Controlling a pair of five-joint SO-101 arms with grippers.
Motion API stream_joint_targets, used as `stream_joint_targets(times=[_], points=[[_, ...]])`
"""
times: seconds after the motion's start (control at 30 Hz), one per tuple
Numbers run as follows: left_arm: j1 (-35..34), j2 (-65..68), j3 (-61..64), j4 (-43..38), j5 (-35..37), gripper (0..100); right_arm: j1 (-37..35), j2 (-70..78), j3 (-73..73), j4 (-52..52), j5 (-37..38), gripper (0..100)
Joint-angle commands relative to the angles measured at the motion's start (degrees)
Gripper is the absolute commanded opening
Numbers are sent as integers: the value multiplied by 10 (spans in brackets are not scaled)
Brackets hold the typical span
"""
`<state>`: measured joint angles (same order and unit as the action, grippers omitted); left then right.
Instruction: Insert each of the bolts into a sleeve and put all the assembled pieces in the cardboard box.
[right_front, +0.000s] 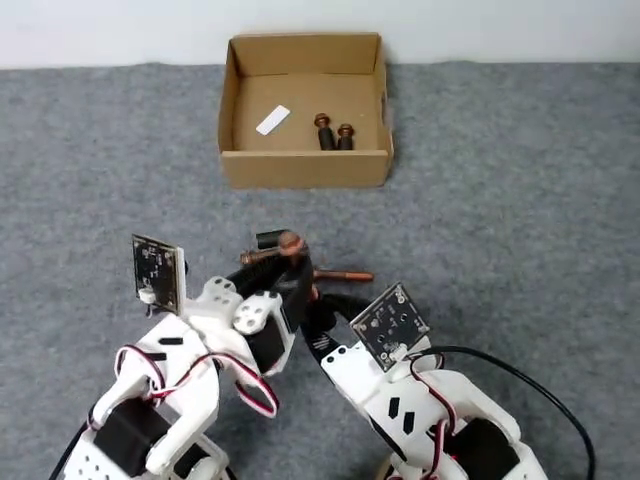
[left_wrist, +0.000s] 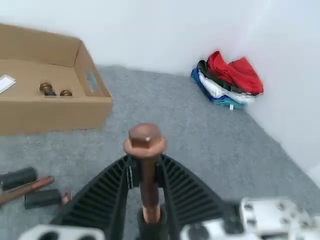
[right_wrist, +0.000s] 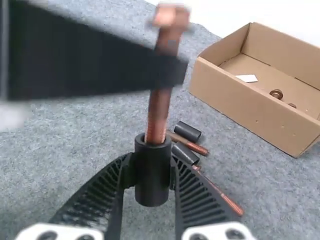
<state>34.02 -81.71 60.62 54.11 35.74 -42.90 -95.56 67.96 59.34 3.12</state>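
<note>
Bolt and sleeve meeting in the air in front of the cardboard box (right_front: 305, 168), both of your grippers clamped.

Your left gripper (left_wrist: 145, 167) grips a copper bolt (left_wrist: 145, 142) by the shank, upright with the head on top. Your right gripper (right_wrist: 151, 165), directly beneath, is clenched around a black sleeve (right_wrist: 151, 175) held upright. The bolt's lower end sits in the sleeve's top opening. Both are held off the grey carpet (right_front: 520, 200), well short of the box's front wall. On the carpet between grippers and box lie two loose sleeves (right_wrist: 187, 132) (right_wrist: 182, 152) and two loose bolts (right_wrist: 189, 143) (right_wrist: 222, 199), close together. Inside the box, two assembled pieces (right_front: 325, 130) (right_front: 345, 135) lie side by side towards the front wall. A white label (right_front: 272, 120) lies beside them on the box floor.
</note>
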Motion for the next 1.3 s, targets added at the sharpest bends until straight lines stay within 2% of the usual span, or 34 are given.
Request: stream_joint_targets(times=[0.0, 0.1, 0.3, 0.37, 0.53, 0.6, 0.83, 0.93, 1.03, 1.13, 1.23, 1.27], points=[[33, 2, -40, 87, 1, 5, -1, -3, -46, -15, 7, 8], [53, 1, -44, 122, 0, 5, -1, -3, -46, -15, 6, 8], [55, 2, -12, 121, -54, 17, -1, -3, -46, -15, 6, 8], [55, 2, -5, 124, -56, 72, -1, -3, -46, -15, 6, 8], [53, 5, -6, 139, -56, 299, -1, -3, -46, -15, 6, 8], [53, 5, -7, 146, -57, 324, -1, -3, -46, -15, 6, 8], [48, 5, -92, 163, -57, 323, 4, -3, -45, -14, 6, 8], [19, 6, -132, 162, -64, 323, 29, -2, -44, -15, 4, 8], [-33, 4, -150, 162, -100, 302, 58, -2, -45, -15, 4, 8], [-104, 1, -150, 161, -153, 186, 99, 1, -45, -11, -5, 8], [-173, 1, -137, 162, -206, 0, 152, 38, -59, -10, -44, 8], [-193, 1, -119, 162, -218, 6, 166, 60, -72, -10, -55, 8]])
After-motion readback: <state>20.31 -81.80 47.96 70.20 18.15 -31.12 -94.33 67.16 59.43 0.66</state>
